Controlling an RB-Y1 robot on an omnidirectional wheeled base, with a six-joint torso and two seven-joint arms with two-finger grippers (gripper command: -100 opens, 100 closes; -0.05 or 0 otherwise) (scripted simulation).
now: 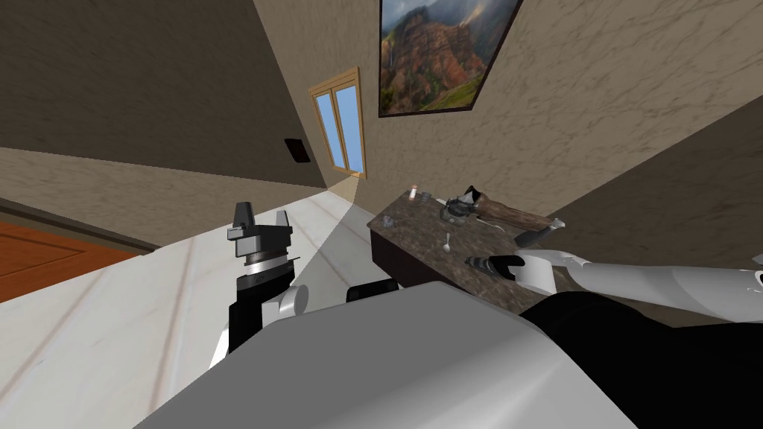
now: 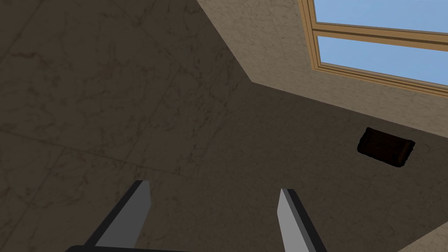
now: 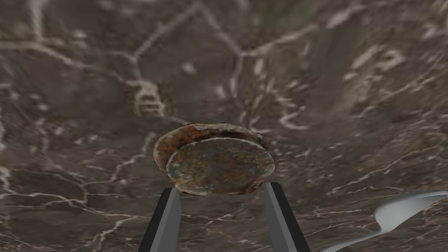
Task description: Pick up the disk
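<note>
The disk (image 3: 216,164) is a round, rusty brown and grey plate just above the dark veined marble table top (image 3: 109,87). My right gripper (image 3: 222,188) is shut on the disk, with one fingertip pressed on each side of its near rim. In the head view the right gripper (image 1: 480,262) reaches over the table (image 1: 417,246) from the right. My left gripper (image 1: 261,217) is held up over the pale floor to the left, and its fingers (image 2: 131,210) stand open with nothing between them.
A light spoon (image 3: 393,214) lies on the table close beside the right gripper, spoon (image 1: 447,242). At the table's far end stand a small bottle (image 1: 412,194), grey items (image 1: 456,210) and a long brown object (image 1: 514,216). The wall runs just behind the table.
</note>
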